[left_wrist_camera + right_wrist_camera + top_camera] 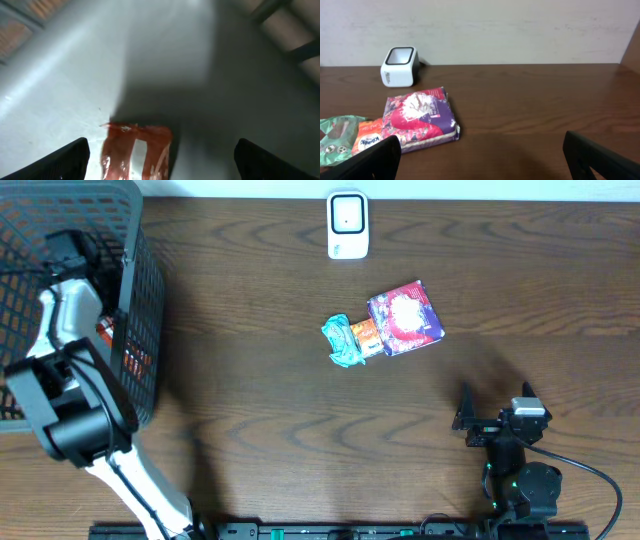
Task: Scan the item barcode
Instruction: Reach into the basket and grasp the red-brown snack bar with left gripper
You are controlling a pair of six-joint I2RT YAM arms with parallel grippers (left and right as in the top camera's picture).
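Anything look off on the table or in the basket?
Nothing spilled or broken. The teal packet, small orange sachet and purple pack lie bunched together, partly overlapping and skewed, in front of the scanner. The teal one looks crumpled.

The bench (260, 410) is dark brown with wavy wood grain. The scanner (347, 224) is white, its window framed in black. The large packet (405, 318) is purple with red and pink print, the small packet (365, 336) orange, the wrapper (342, 342) teal green. The basket (140, 300) is dark grey mesh; the pouch (136, 152) in it is orange-red with a pale panel.
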